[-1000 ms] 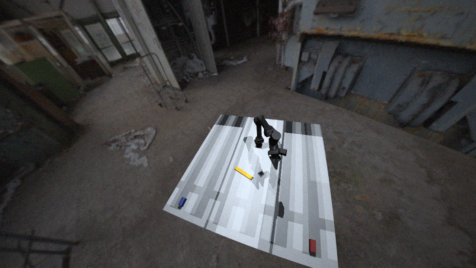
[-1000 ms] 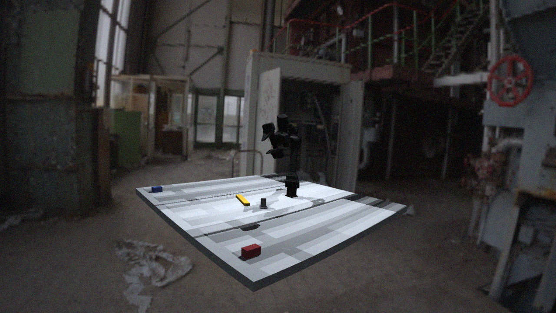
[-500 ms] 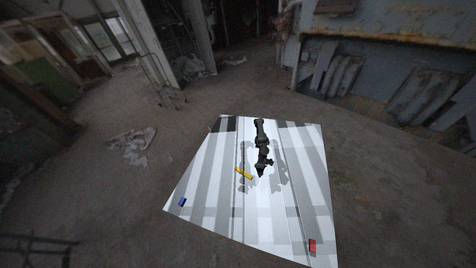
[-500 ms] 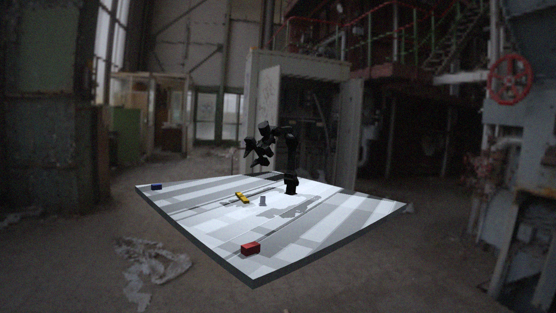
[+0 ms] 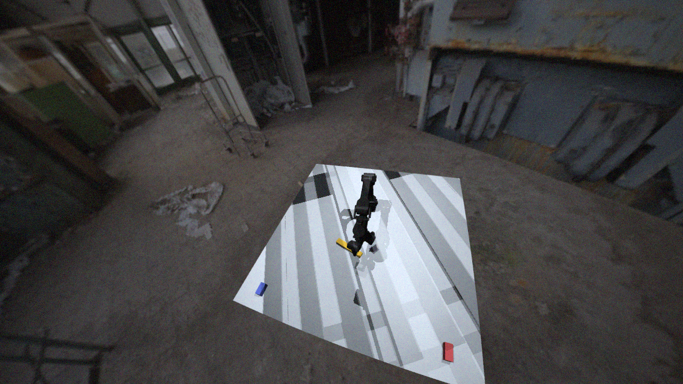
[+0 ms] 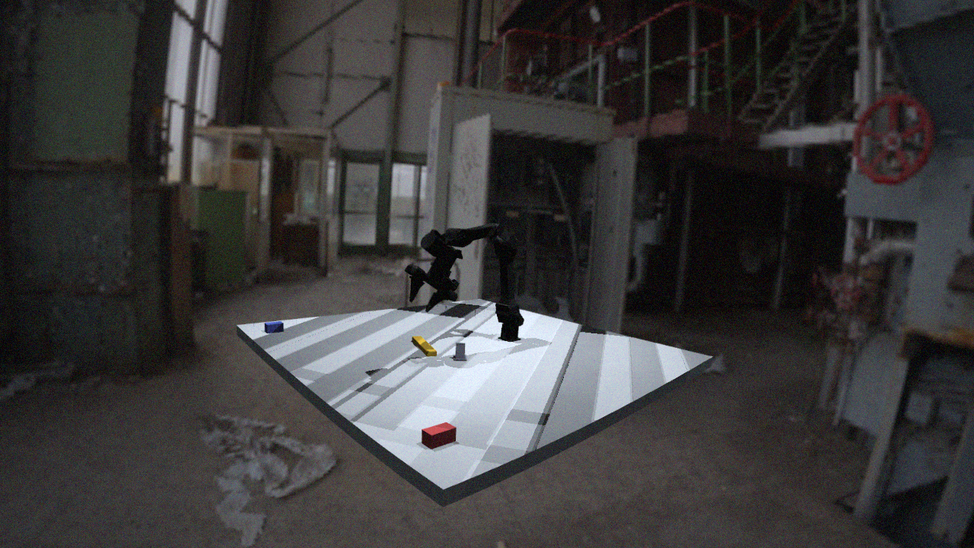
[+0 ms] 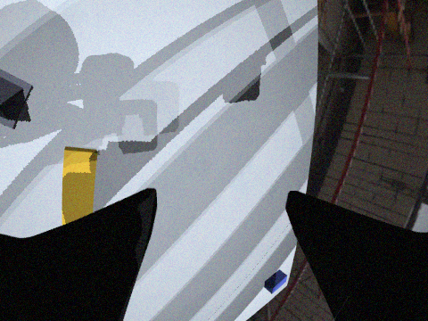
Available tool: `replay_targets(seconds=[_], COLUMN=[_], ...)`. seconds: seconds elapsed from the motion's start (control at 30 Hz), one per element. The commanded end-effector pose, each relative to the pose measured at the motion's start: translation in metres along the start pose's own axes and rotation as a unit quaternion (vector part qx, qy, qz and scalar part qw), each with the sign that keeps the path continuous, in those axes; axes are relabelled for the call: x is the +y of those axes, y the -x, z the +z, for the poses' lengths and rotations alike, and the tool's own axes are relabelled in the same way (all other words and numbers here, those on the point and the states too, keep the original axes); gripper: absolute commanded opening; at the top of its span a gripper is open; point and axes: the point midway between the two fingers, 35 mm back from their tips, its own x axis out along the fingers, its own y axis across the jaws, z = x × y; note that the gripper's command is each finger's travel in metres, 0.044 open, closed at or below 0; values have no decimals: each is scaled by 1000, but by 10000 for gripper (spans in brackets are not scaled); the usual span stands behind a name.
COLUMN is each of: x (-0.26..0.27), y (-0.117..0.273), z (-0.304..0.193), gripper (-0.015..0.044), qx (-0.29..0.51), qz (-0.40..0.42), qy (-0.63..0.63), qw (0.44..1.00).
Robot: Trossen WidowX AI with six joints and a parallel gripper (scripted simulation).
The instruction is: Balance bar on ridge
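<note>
The yellow bar (image 5: pixel 341 243) (image 6: pixel 423 345) (image 7: pixel 78 187) lies flat on the table. The arm covers part of it in the top view, and the left finger hides its lower end in the wrist view. The small dark grey ridge (image 5: pixel 373 248) (image 6: pixel 460 351) (image 7: pixel 12 95) stands on the table a short way from the bar's nearer end, apart from it. My gripper (image 6: pixel 420 305) (image 7: pixel 224 199) is open and empty, with its fingers wide apart. It hangs above the table, and the bar is left of the space between the fingers in the wrist view.
A blue block (image 5: pixel 261 288) (image 6: pixel 273 326) (image 7: pixel 275 281) lies near one table corner. A red block (image 5: pixel 447 352) (image 6: pixel 438 434) lies near another corner. Arm shadows and striped shading cross the table (image 5: pixel 305 267) (image 6: pixel 578 381).
</note>
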Motion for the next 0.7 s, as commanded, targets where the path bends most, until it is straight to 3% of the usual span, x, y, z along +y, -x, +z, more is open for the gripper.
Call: replay_targets(seconds=[0.0,0.67], x=[11,98], y=[-9,-39], z=[-19,-123], gripper=[315,315], qx=[10,37], qz=[35,256], qy=[-7,-94], qw=[999,961])
